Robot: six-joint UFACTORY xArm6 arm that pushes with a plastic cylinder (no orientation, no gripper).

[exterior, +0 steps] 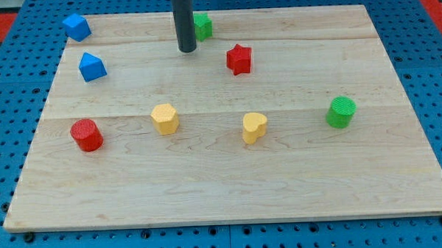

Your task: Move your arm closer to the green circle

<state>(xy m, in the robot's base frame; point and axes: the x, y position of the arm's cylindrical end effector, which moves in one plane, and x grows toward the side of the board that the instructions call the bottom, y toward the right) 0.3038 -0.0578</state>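
The green circle [341, 111] is a round green block at the view's right, about mid-height of the wooden board [230, 182]. My tip [187, 49] is the lower end of a dark rod near the view's top centre, far to the left of and above the green circle. A second green block [202, 26], shape unclear, sits just right of the rod and is partly hidden by it. The red star [239, 59] lies between my tip and the green circle.
A blue block [76, 27] sits at the top left corner and a blue triangular block [91, 67] below it. A red cylinder [86, 134] stands at the left. A yellow hexagon [165, 118] and a yellow heart [254, 127] lie mid-board.
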